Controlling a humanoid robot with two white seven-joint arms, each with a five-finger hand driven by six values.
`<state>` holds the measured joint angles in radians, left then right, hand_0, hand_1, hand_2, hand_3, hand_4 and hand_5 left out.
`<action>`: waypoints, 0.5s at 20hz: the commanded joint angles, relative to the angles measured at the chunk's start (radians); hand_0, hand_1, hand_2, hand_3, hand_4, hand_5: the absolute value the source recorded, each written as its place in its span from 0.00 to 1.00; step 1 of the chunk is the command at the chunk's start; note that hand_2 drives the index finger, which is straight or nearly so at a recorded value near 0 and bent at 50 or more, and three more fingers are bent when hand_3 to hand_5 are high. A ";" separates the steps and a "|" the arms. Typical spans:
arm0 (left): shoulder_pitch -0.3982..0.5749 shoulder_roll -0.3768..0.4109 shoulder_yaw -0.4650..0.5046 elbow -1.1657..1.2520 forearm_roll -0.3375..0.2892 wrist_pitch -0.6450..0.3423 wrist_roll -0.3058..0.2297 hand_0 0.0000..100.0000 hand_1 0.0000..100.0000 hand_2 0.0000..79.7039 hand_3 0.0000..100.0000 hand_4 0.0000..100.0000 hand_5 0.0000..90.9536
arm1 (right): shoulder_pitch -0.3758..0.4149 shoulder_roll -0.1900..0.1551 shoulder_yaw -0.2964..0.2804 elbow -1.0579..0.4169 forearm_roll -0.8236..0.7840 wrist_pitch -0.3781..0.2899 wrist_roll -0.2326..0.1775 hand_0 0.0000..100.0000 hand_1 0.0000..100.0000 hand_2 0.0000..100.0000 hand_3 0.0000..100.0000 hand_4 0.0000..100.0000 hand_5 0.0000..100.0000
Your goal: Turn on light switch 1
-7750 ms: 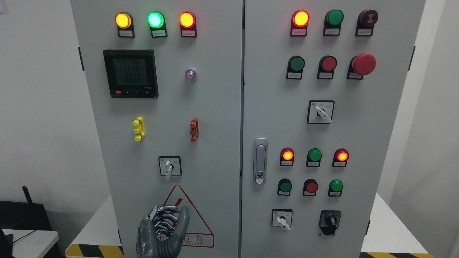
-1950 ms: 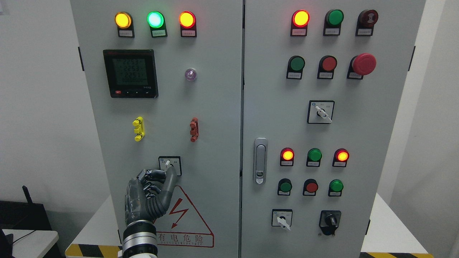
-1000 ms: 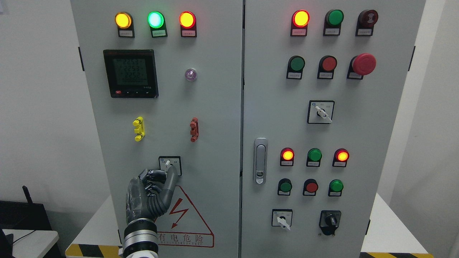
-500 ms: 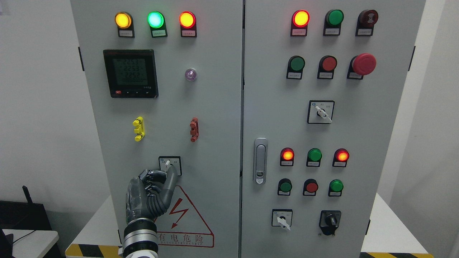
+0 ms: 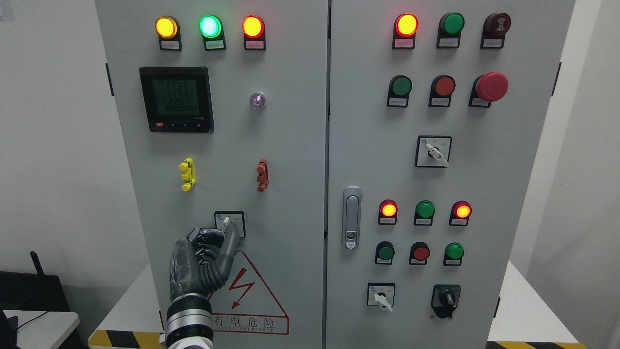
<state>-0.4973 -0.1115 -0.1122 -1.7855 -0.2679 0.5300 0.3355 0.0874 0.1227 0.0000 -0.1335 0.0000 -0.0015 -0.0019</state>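
Since a second ago almost nothing moves: the left hand (image 5: 201, 259) stays pinched on the rotary selector switch (image 5: 229, 224) low on the left cabinet door (image 5: 286, 160), its lever apparently unturned.

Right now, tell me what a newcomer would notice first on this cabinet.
The lit yellow, green and red lamps along the top of the left door catch the eye, with the big red mushroom button on the upper right door. Low on the left door, the left hand pinches the small rotary switch above the warning triangle.
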 commanded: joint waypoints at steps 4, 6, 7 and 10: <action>-0.003 0.001 -0.003 0.000 -0.001 0.004 0.000 0.25 0.46 0.65 0.69 0.83 0.86 | 0.000 0.000 0.020 0.000 -0.026 0.000 0.000 0.12 0.39 0.00 0.00 0.00 0.00; -0.003 0.000 -0.003 0.000 -0.001 0.004 0.000 0.25 0.47 0.65 0.69 0.83 0.86 | 0.000 0.000 0.020 0.002 -0.026 0.000 0.000 0.12 0.39 0.00 0.00 0.00 0.00; -0.003 0.001 -0.004 0.000 -0.001 0.005 0.000 0.25 0.47 0.65 0.69 0.83 0.86 | 0.000 0.000 0.020 0.000 -0.026 0.000 0.000 0.12 0.39 0.00 0.00 0.00 0.00; -0.003 0.001 -0.004 0.001 -0.001 0.005 0.000 0.26 0.46 0.65 0.69 0.84 0.86 | 0.000 0.000 0.020 0.000 -0.026 0.000 0.000 0.12 0.39 0.00 0.00 0.00 0.00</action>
<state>-0.4995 -0.1111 -0.1141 -1.7854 -0.2684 0.5353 0.3354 0.0874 0.1227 0.0000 -0.1333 0.0000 -0.0015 -0.0019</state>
